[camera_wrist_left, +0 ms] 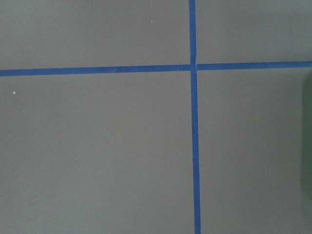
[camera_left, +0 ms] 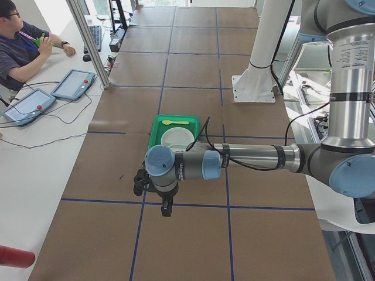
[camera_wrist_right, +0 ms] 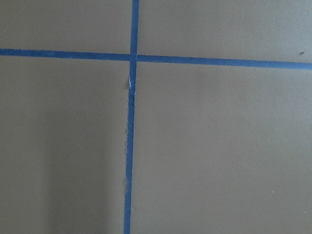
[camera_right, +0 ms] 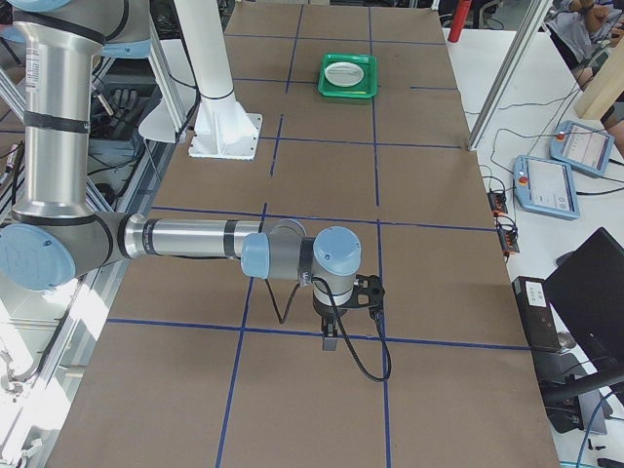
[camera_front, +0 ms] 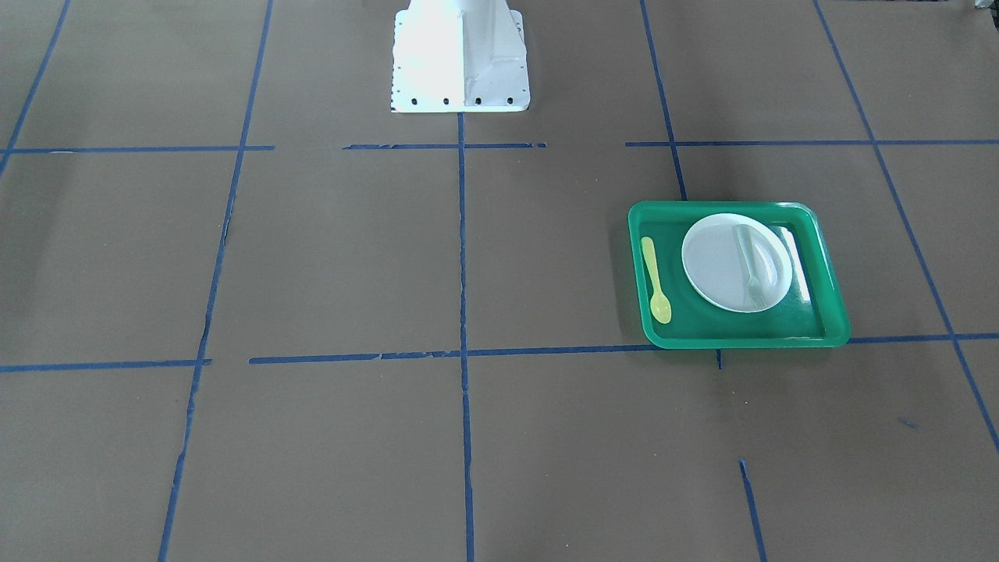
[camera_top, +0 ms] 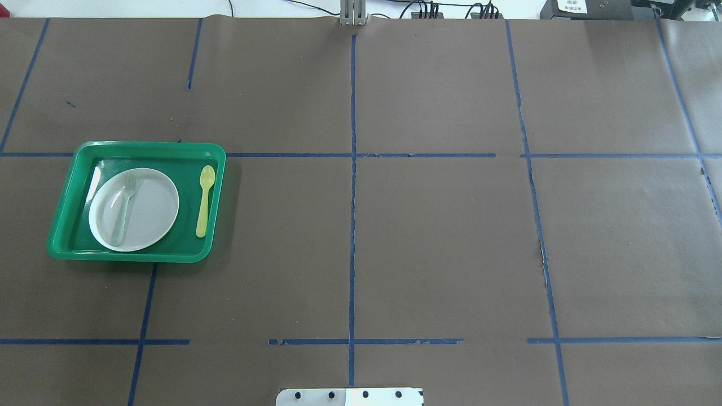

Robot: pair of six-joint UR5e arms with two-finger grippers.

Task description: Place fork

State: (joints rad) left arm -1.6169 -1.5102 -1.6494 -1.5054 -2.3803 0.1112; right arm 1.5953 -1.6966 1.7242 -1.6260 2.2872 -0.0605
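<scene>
Nearest the cam in the left side view is the left arm [camera_left: 246, 157], elbow and forearm stretched low across the worktop [camera_left: 176, 70], its claw [camera_left: 166, 206] hanging nose-down over a tape crossing. Only the side views show either claw, so can't tell if it's released or clenched. Same for the right claw [camera_right: 330, 339] in the right side view: can't tell. Both wrist cams show only bare brown paper w/ blue tape, nothing held in sight.

Fork [camera_top: 122, 208] lies flat on the white plate [camera_top: 152, 210], along its 9 o'clock side in the overhead, tines toward 12. Plate sits in the green tray [camera_top: 73, 248]; yellow spoon [camera_top: 204, 200] lies on the tray floor at the plate's 3 o'clock, apart from it.

Judgement: step in hand is prob. the reach for the fork, w/ the left arm, since the tray is on its side. To do it well: come straight down over the handle's mid, jaws across the thin shaft, not the tines; it's slim and slick, may skate on the plate, so close slow. Keep off the tray wall.

Fork vs left claw: well apart; in the left side view the tray is beyond the claw, at about its 12 o'clock. From the right claw it's far across the worktop.
</scene>
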